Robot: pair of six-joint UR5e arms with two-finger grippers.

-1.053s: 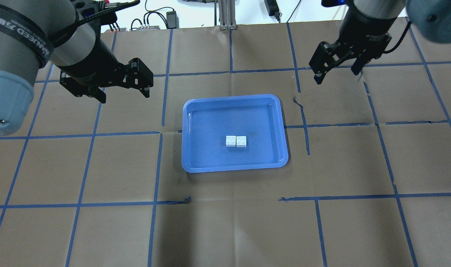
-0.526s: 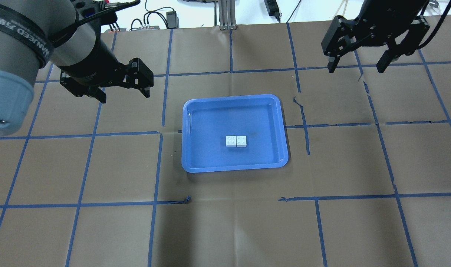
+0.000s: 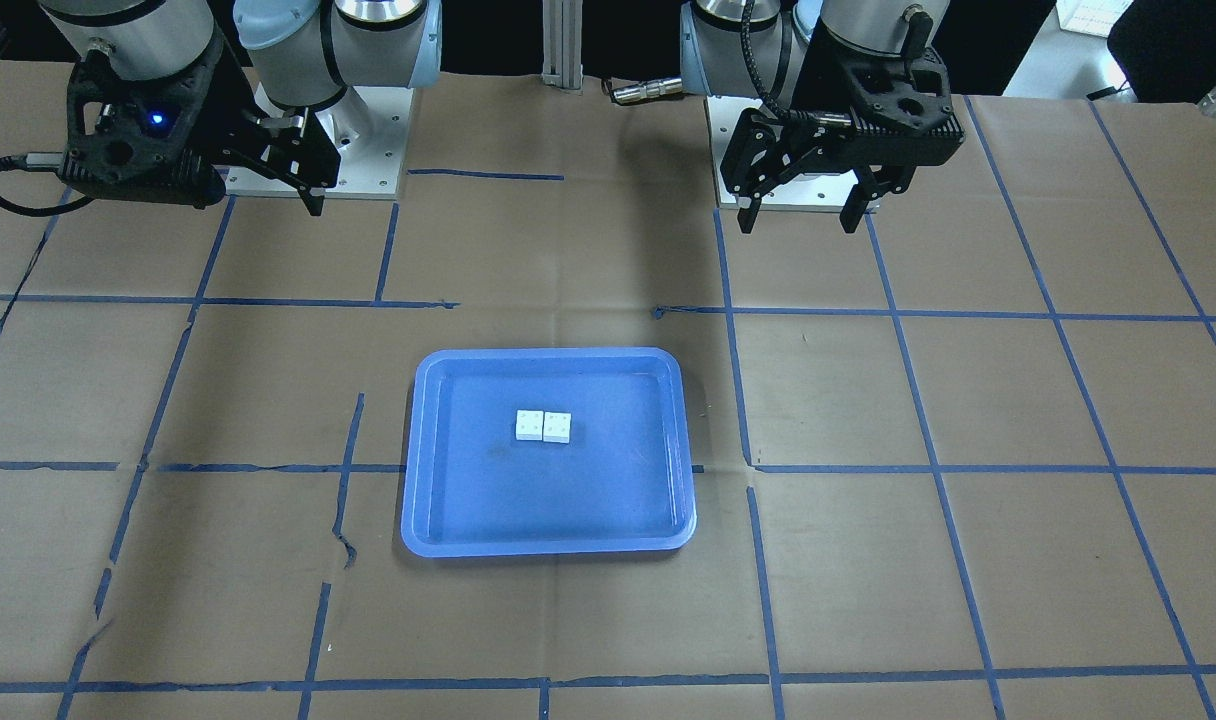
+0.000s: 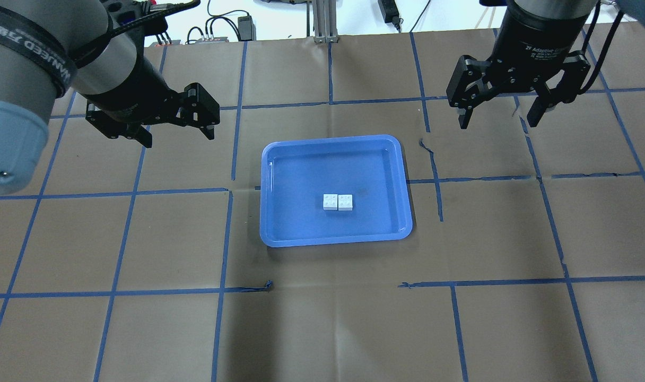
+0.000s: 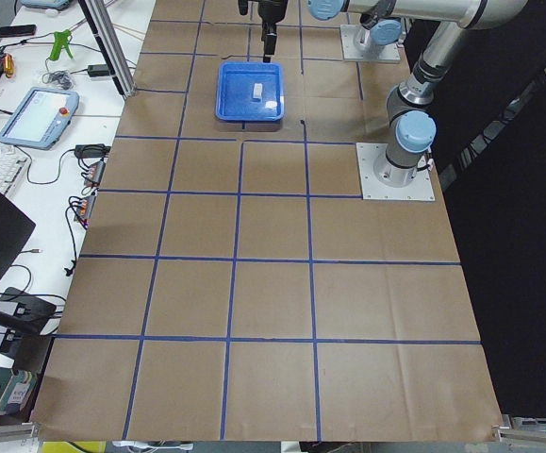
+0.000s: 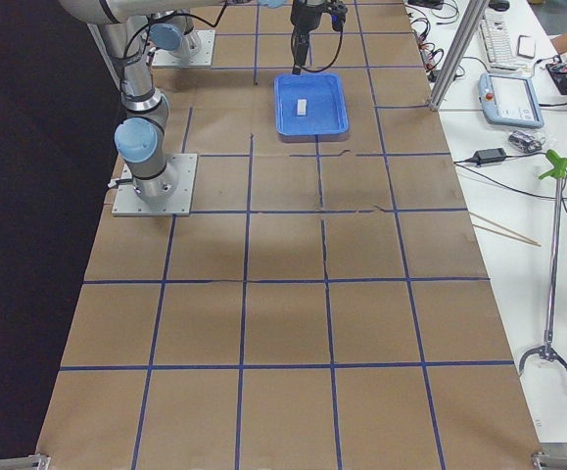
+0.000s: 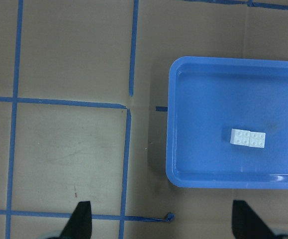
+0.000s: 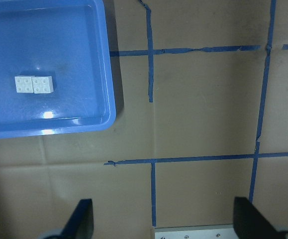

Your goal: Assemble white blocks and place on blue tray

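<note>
The two white blocks (image 4: 338, 202) lie side by side, touching, studs up, near the middle of the blue tray (image 4: 301, 223). They also show in the front view (image 3: 543, 426), the left wrist view (image 7: 248, 138) and the right wrist view (image 8: 34, 84). My left gripper (image 4: 177, 137) is open and empty, above the table to the tray's far left. My right gripper (image 4: 497, 123) is open and empty, above the table to the tray's far right. Neither gripper touches the tray or the blocks.
The table is covered in brown paper with a blue tape grid (image 4: 330, 101). Cables and a metal post (image 4: 322, 21) stand beyond the far edge. The arm bases (image 3: 318, 150) sit at the robot's side of the table.
My right gripper has swung and turned at the far right, first away from the tray and then back, and stays open. The left arm, blocks and tray have not moved.
</note>
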